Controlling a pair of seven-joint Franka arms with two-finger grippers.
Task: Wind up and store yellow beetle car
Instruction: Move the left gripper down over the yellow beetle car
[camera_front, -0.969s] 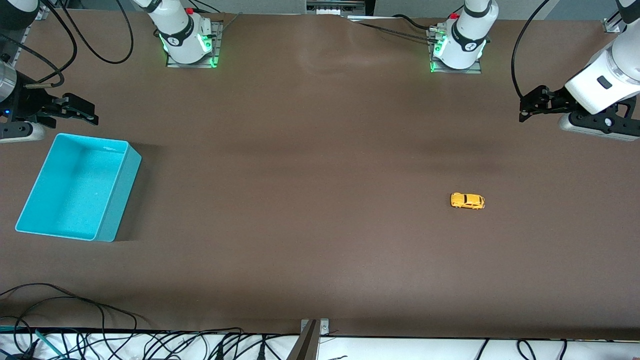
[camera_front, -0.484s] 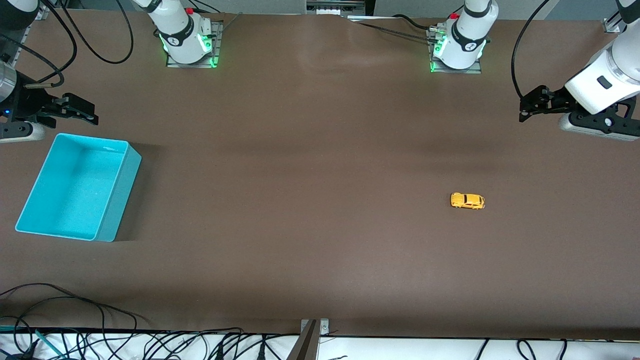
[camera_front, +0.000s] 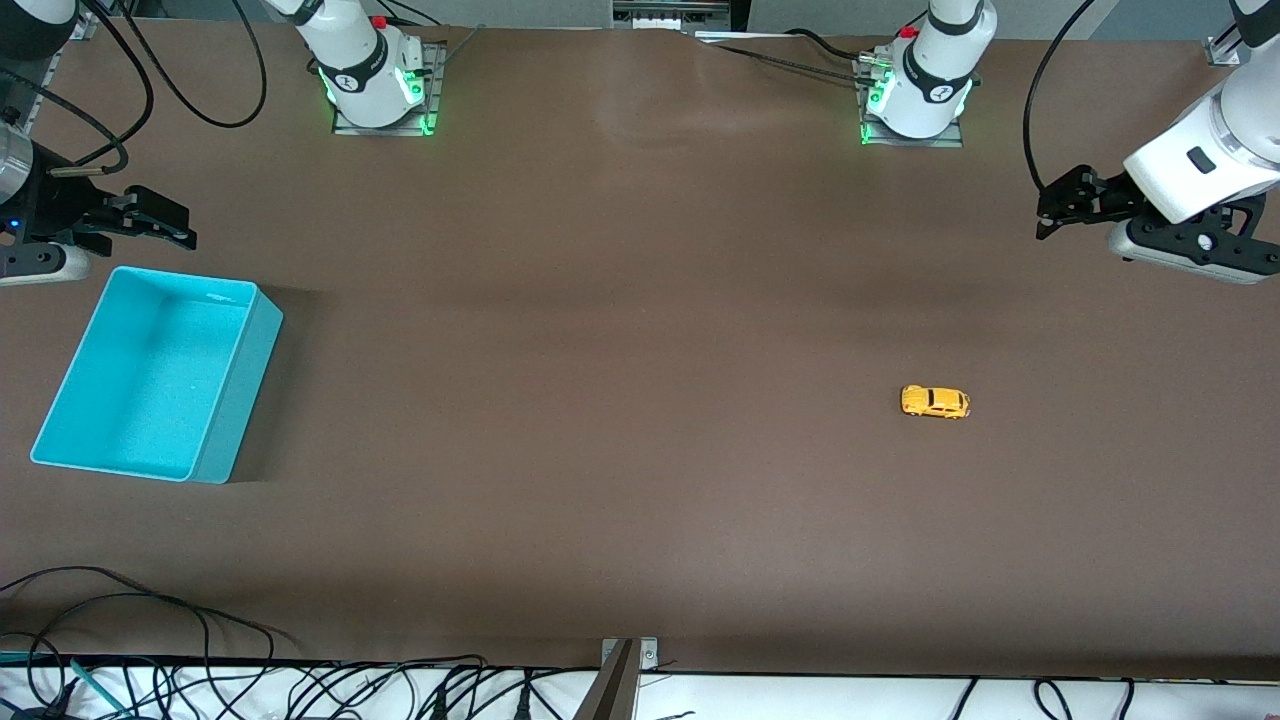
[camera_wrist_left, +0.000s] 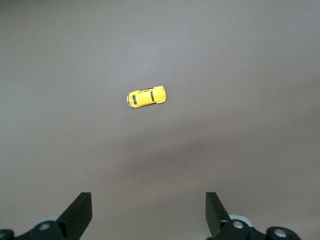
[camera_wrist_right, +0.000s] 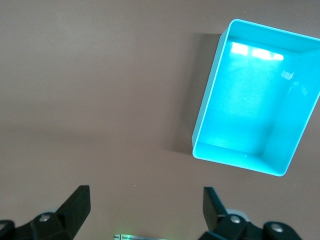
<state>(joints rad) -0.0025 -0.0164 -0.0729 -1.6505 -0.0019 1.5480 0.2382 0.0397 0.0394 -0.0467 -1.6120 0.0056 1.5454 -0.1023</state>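
On the brown tabletop (camera_front: 620, 400), toward the left arm's end and nearer the front camera than either pincer: yellow beetle car (camera_front: 935, 402), upright on its wheels, alone, touching nothing. Seen again from the left wrist (camera_wrist_left: 145, 97), well apart from the two dark fingertips (camera_wrist_left: 80, 212). Toward the right arm's end: teal bin (camera_front: 240, 390), open-topped, nothing inside, well apart from the car. Farther up, over the tabletop toward the left arm's end: left pincer (camera_front: 1050, 215), spread wide, holding nothing. Over the tabletop just beside the bin's farther end: right pincer (camera_front: 178, 228), likewise spread wide, holding nothing; bin (camera_wrist_right: 210, 100) in plain sight from the right wrist.
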